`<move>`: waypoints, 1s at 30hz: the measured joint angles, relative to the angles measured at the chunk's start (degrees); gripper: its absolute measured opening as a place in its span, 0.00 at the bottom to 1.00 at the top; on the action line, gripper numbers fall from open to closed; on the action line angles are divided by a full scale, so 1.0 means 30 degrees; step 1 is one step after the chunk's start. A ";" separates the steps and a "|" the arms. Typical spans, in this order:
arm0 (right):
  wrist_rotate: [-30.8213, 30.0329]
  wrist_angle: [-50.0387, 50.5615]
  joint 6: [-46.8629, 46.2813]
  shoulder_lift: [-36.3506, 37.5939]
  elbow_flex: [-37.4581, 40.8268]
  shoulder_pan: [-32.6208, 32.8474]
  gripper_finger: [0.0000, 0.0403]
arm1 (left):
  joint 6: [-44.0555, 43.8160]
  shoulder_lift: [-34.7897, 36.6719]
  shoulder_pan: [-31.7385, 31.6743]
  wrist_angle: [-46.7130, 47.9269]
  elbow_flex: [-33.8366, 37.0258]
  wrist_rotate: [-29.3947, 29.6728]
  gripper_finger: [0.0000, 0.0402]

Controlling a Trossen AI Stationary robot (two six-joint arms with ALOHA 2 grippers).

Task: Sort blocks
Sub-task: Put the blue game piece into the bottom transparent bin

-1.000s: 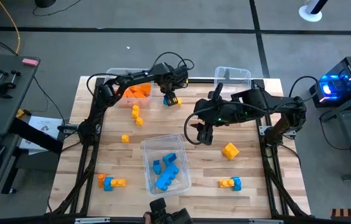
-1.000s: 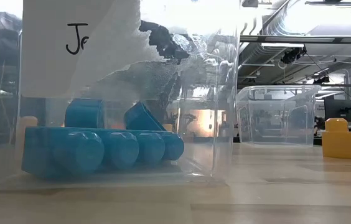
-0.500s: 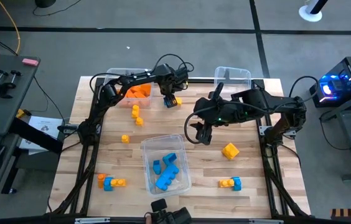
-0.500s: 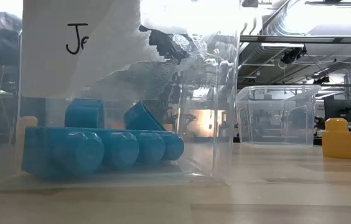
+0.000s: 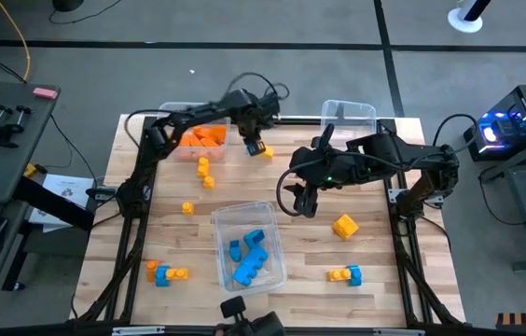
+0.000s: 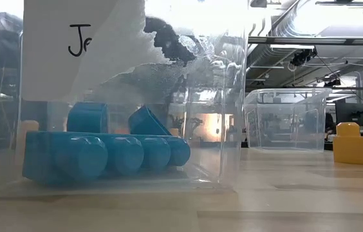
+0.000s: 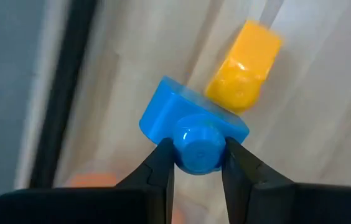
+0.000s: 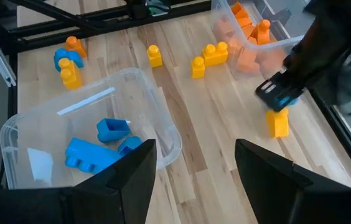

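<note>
My left gripper [image 5: 256, 142] is at the far middle of the table, beside the bin of orange blocks [image 5: 202, 138], shut on a blue brick [image 5: 259, 149]. In the left wrist view a yellow brick lies separate, beyond the blue brick [image 7: 188, 121]. My right gripper [image 5: 302, 202] hovers open over the table's middle, just right of the bin of blue blocks [image 5: 249, 247], touching nothing. Its wrist view shows the wide gap [image 8: 191, 171] and the blue blocks [image 8: 98, 146] in that bin. My left gripper pinches the round stud [image 7: 195, 149] of the blue brick between its two fingertips, one finger [image 7: 160, 165] on each side. The fingers come from above, pointing down. The yellow brick [image 8: 278, 122] lies loose on the table.
An empty clear bin [image 5: 349, 116] stands at the far right. Loose yellow blocks [image 5: 204, 173] [image 5: 187, 207], a larger yellow brick [image 5: 344, 226], a mixed cluster [image 5: 168, 273] near left and another [image 5: 345, 274] near right lie on the wood. The low view shows the blue bin [image 6: 104, 154] close up.
My left gripper has closed on the blue brick and risen slightly.
</note>
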State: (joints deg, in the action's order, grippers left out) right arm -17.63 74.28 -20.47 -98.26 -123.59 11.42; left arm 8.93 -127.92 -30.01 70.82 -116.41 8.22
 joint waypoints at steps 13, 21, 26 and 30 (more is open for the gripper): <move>-0.2261 0.1781 0.3502 0.0009 0.0000 0.0080 0.54 | -0.4219 0.8489 0.3324 0.0537 0.1414 -0.4815 0.16; -0.3253 0.4177 0.4560 0.0036 0.0000 0.0003 0.54 | -1.0338 1.4215 1.1395 -0.4305 0.8403 -0.3953 0.16; -0.3110 0.3876 0.5835 0.0036 0.0000 -0.0201 0.54 | -1.4660 1.5628 1.6251 -1.0797 1.3046 -0.0873 0.16; -0.2336 0.2887 0.5497 0.0036 0.0000 -0.0132 0.54 | -1.5920 1.5182 1.7724 -1.2952 1.4546 0.1228 0.25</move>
State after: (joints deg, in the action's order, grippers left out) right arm -24.64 82.94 -3.98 -98.15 -123.59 11.03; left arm -38.83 -82.37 23.16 31.96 -72.77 11.90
